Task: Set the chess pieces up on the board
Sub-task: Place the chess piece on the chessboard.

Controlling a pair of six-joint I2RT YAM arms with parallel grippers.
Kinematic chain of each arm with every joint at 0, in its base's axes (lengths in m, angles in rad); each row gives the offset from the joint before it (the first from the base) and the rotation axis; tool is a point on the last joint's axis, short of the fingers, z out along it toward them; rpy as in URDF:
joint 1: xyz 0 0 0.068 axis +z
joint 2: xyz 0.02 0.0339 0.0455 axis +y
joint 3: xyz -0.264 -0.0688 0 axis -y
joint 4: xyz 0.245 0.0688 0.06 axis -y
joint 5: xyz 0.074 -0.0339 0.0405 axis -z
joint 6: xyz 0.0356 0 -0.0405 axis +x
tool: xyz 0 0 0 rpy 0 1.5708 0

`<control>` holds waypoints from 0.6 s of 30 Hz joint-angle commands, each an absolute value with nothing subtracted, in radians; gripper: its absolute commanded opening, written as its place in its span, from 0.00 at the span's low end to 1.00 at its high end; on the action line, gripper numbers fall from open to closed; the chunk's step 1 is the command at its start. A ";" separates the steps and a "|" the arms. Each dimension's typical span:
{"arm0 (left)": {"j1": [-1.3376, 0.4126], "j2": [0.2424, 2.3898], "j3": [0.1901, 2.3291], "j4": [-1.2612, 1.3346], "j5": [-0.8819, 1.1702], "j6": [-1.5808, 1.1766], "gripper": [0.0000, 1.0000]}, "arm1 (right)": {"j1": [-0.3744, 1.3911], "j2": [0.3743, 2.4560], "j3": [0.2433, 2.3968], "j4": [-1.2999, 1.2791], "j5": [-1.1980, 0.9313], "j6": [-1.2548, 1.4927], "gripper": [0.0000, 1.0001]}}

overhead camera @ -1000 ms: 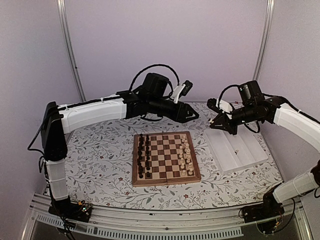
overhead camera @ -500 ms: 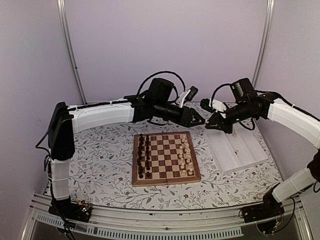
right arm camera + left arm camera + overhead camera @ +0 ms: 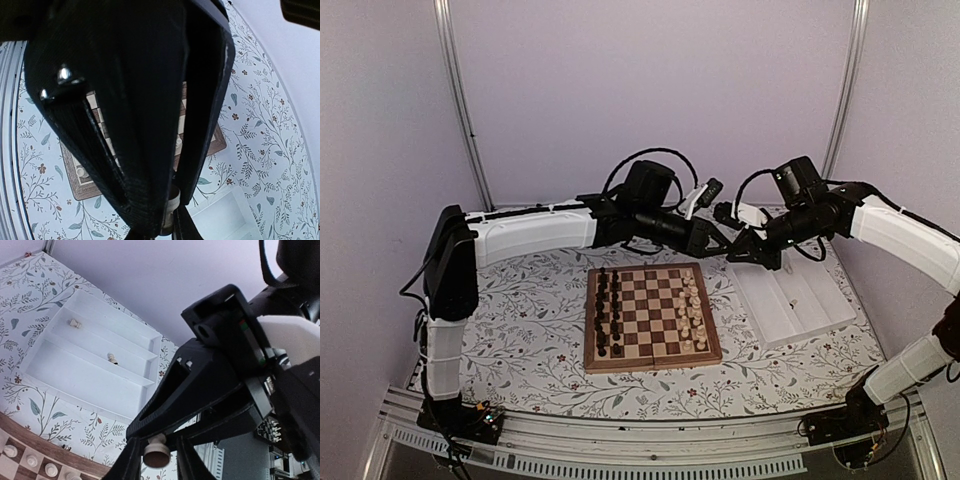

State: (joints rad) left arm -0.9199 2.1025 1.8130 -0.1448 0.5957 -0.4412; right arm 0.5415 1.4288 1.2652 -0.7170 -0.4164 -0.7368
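The board (image 3: 653, 364) lies mid-table, with dark pieces (image 3: 608, 310) in its left columns and pale chess pieces (image 3: 692, 310) in its right columns. Both grippers meet in the air between the board's far right corner and the white tray (image 3: 820, 312). My right gripper (image 3: 738, 251) is shut on a pale chess piece (image 3: 156, 452), which also shows in the right wrist view (image 3: 173, 201). My left gripper (image 3: 157, 463) is open, its fingers on either side of that piece's round base with small gaps. Two pale pieces (image 3: 113, 358) (image 3: 75, 323) lie in the tray.
The white ridged tray (image 3: 60, 367) sits right of the board on the floral cloth. Both forearms stretch over the table's far half above the board's far edge. Cables loop above each wrist.
My left gripper has reached right and my right gripper has moved left with the piece, until the two met. The left fingers now bracket the piece's base.
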 commanded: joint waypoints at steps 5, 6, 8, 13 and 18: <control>-0.916 2.099 1.800 -0.093 0.637 -0.446 0.16 | 0.553 1.434 1.297 -0.716 -0.417 -0.738 0.08; -0.915 2.100 1.796 -0.092 0.638 -0.447 0.14 | 0.553 1.434 1.300 -0.718 -0.419 -0.738 0.08; -0.912 2.093 1.786 -0.087 0.633 -0.450 0.10 | 0.554 1.433 1.306 -0.721 -0.416 -0.734 0.12; -0.887 2.006 1.652 0.092 0.591 -0.502 0.07 | 0.499 1.381 1.330 -0.704 -0.508 -0.666 0.44; -0.874 1.940 1.501 0.396 0.550 -0.581 0.06 | 0.292 1.351 1.362 -0.602 -0.938 -0.418 0.56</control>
